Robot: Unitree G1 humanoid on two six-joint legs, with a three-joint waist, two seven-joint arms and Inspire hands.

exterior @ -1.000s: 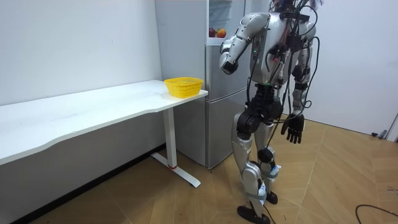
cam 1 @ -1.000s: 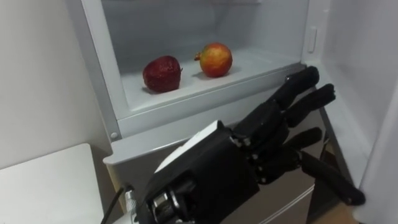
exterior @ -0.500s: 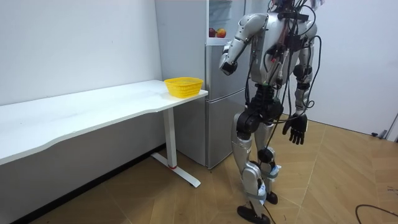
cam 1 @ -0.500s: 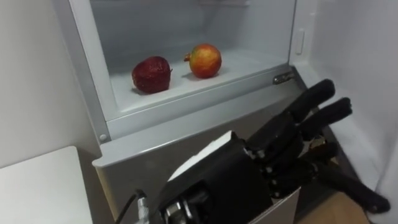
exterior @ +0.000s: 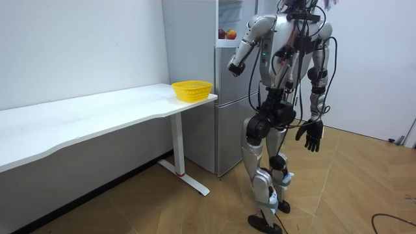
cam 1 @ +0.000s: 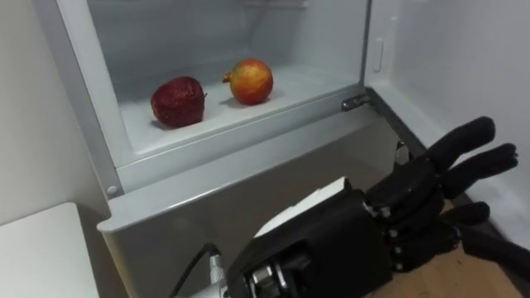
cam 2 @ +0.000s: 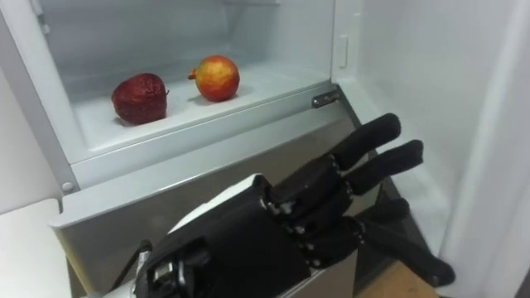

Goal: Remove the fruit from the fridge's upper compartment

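- The robot is standing right up against the fridge (exterior: 227, 97), and the upper compartment is standing open, its door (cam 2: 505, 124) swung off to the robot's right so the reach inside is clear.
- The white table (exterior: 97, 110) is running along the wall beside the fridge. It looks like the drop-off spot.
- The yellow basket (exterior: 192, 90) is sitting at the table's corner nearest the fridge, probably to catch whatever comes out.
- The left hand (cam 1: 414, 207) is hanging in front of the fridge's lower door, below the shelf lip, with fingers straight and spread, gripping nothing. It looks ready to rise toward the shelf.
- The right hand (exterior: 310, 135) is dangling idle at the robot's side, fingers loose, nothing in it.
- The dark red fruit (cam 1: 177, 101) is resting toward the left end of the upper shelf (cam 1: 273, 103), near its front edge. I'd call it the easier grab.
- The red-and-yellow fruit (cam 1: 251, 81) is sitting just beside it, further back towards the shelf's middle, apart from it. Both are untouched, so the retrieval is only starting.
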